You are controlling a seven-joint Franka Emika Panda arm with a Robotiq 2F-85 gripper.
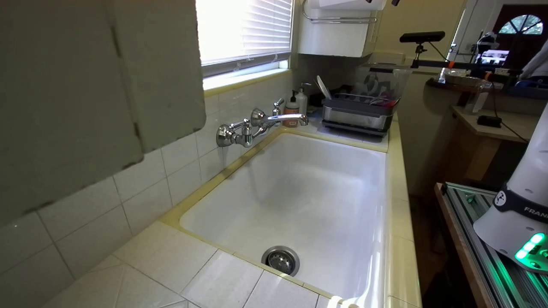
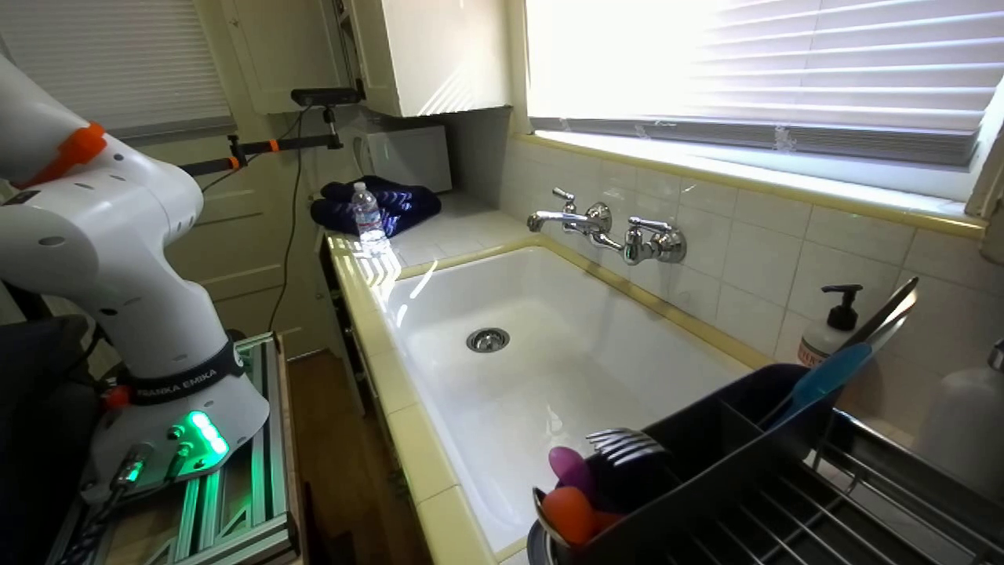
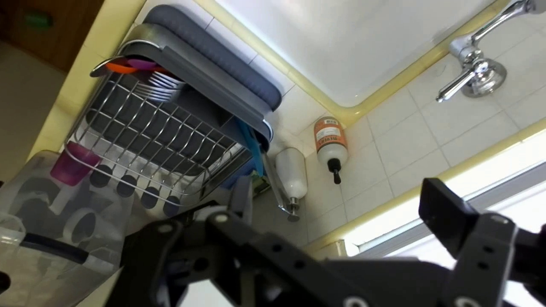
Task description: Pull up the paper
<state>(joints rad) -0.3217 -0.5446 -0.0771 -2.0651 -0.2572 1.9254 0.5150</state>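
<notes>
At the top edge of an exterior view, a plain white piece that looks like the paper point(image 1: 349, 4) shows in front of the white cabinet, above a chrome bar point(image 1: 342, 20). Most of it is cut off by the frame. Two small dark tips, likely my gripper's point(image 1: 382, 1), show at its right end; I cannot tell whether they touch it. In the wrist view my gripper point(image 3: 342, 204) is open, its black fingers wide apart with nothing between them. The paper does not show clearly in the wrist view. In an exterior view the arm point(image 2: 149, 306) shows, but its hand is out of frame.
The white sink point(image 1: 325, 205) has a chrome wall faucet point(image 1: 278, 119). A dish rack point(image 1: 357, 117) with utensils, a clear plastic bin point(image 1: 402, 77) and two pump bottles point(image 3: 294, 170) stand at its end. A cabinet point(image 1: 334, 40) hangs above, beside the window with blinds point(image 1: 244, 30).
</notes>
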